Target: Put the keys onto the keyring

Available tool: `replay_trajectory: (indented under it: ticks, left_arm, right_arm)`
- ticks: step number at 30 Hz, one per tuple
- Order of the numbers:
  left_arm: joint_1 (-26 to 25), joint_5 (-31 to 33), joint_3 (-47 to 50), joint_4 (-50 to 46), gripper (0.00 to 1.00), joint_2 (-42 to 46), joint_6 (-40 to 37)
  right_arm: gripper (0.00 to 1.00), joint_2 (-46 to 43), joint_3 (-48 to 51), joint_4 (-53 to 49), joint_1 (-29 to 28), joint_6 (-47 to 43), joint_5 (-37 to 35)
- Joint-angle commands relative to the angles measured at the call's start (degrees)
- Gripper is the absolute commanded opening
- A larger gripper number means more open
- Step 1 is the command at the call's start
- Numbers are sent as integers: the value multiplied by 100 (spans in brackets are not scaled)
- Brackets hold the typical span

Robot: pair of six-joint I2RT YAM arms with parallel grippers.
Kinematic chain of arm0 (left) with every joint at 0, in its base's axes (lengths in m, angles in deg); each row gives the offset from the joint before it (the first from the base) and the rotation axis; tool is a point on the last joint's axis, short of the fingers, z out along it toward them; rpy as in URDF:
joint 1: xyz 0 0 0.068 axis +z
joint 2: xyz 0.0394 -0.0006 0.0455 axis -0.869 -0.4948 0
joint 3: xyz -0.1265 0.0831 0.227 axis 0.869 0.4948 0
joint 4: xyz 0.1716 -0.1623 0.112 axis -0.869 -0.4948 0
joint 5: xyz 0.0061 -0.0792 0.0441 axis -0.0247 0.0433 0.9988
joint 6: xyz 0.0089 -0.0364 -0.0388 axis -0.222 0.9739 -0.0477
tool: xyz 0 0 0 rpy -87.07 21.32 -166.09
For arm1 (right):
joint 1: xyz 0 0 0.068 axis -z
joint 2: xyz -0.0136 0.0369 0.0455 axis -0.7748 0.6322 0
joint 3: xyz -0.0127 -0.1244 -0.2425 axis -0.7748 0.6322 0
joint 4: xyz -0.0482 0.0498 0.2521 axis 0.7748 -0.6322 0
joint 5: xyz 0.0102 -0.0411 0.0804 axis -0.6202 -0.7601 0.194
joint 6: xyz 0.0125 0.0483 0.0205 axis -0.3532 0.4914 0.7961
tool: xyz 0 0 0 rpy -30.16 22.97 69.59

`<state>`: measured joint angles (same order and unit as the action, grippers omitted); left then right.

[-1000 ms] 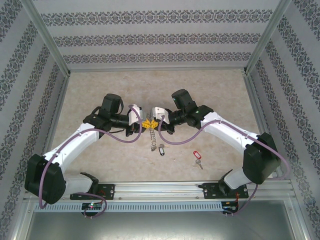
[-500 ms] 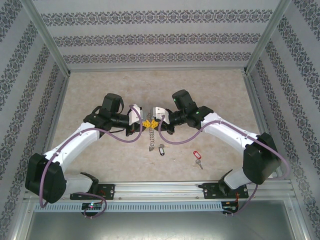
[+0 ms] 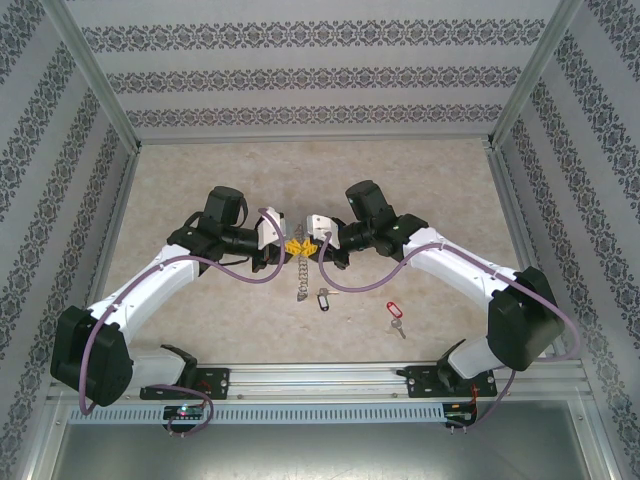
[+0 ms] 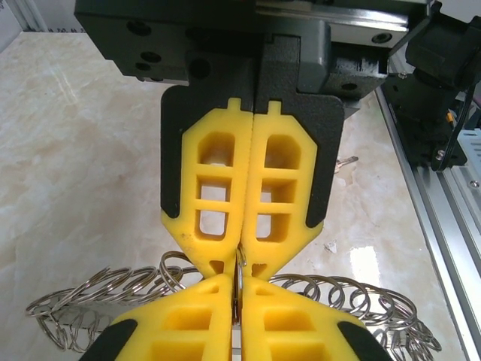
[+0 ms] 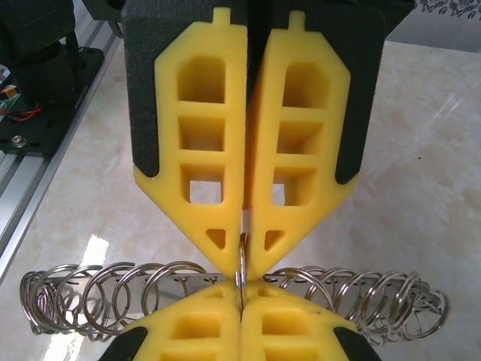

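Note:
The keyring (image 3: 303, 276) is a chain of small silvery rings that hangs from the two grippers, clear of the table. My left gripper (image 3: 290, 245) and right gripper (image 3: 303, 243) meet tip to tip above the table's middle. Both are shut on the same small ring (image 4: 239, 263) of the keyring. In the left wrist view my own gripper (image 4: 237, 292) comes up from below and the right one faces it from above. In the right wrist view my gripper (image 5: 240, 295) pinches that ring (image 5: 241, 259), with coils (image 5: 113, 297) spreading to both sides. One key with a dark tag (image 3: 322, 298) and one with a red tag (image 3: 394, 311) lie on the table.
The marble-patterned table (image 3: 200, 180) is walled by patterned panels on three sides. An aluminium rail (image 3: 320, 380) with the arm bases runs along the near edge. The red-tagged key lies near the right arm's base.

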<state>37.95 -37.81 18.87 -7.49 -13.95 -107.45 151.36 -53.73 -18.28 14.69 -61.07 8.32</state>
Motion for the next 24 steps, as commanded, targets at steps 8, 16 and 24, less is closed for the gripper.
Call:
replay_trajectory:
  ticks: [8, 16, 24]
  left_arm:
    - [24, -16, -293, -625, 17, -86, -330]
    - [22, -119, -274, -380, 17, -78, -184]
    - [24, -206, -160, -68, 19, 25, -35]
  right_arm:
    - [0, -158, -150, 235, 96, -40, 233]
    - [0, -78, -225, 223, 19, 43, 275]
    - [0, -23, -265, 176, -11, 20, 198]
